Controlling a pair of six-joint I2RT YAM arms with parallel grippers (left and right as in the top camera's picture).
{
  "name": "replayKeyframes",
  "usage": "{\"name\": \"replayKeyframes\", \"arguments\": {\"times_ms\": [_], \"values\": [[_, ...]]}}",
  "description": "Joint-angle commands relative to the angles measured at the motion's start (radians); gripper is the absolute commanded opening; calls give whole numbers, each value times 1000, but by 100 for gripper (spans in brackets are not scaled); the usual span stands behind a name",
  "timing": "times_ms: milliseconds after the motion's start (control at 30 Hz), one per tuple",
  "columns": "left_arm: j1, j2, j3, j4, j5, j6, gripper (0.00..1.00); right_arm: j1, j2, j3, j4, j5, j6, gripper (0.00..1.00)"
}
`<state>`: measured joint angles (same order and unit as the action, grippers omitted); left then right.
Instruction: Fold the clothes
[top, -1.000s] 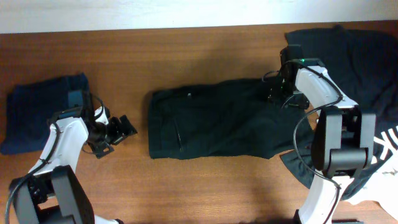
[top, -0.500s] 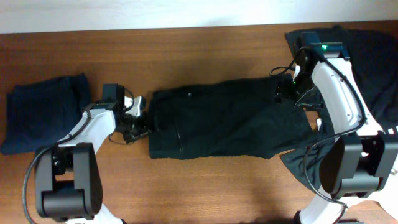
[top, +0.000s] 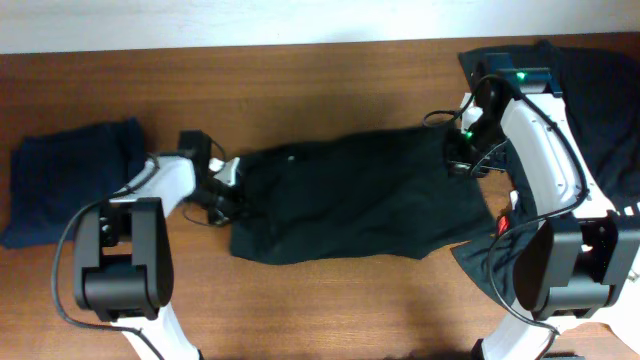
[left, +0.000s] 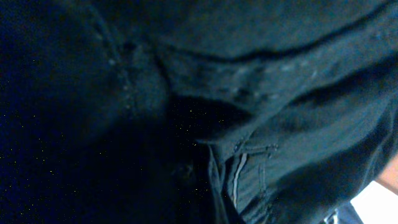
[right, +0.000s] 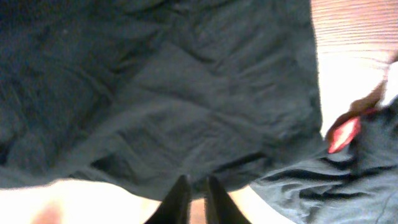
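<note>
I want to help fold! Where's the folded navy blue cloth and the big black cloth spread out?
folded navy blue cloth (top: 55, 185): overhead view, its centre.
big black cloth (top: 360, 200): overhead view, its centre.

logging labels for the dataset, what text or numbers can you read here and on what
No text can be read.
White lettering on dark cloth at the overhead view's right edge: mostly hidden, too small to read.
Red tag among the clothes: blurred, nothing legible.
</note>
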<state>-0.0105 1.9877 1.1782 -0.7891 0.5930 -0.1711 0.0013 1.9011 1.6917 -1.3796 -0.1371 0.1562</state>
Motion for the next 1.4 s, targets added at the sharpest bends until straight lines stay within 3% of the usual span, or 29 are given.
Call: {"name": "replayKeyframes", "arguments": {"times_ms": [0,133,267,367,500,767,900,1000,1167,1367], "values": [[63,-107,165,-147,-235,9,0,70,9,-18,16,-144,-50,6],[63,-190,233,-239,-276,9,0,185,9,-110,132,-241,-48,4],[63,-257,251,-295,-277,8,0,337,9,-255,379,-393,-47,4],[65,-299,274,-328,-276,8,0,480,10,-388,630,-355,-22,5],[64,-323,326,-386,-276,9,1,604,48,-505,892,-267,121,5],[63,-326,341,-410,-197,8,1,758,150,-517,1087,-341,141,5],[63,-326,341,-412,-228,9,1,728,136,-470,1006,-338,140,5],[63,-325,341,-409,-254,9,2,645,73,-371,794,-333,58,6],[63,-325,341,-406,-280,9,3,480,16,-235,513,-135,35,6],[43,-325,341,-402,-271,8,4,280,21,-301,393,0,-2,6]]}}
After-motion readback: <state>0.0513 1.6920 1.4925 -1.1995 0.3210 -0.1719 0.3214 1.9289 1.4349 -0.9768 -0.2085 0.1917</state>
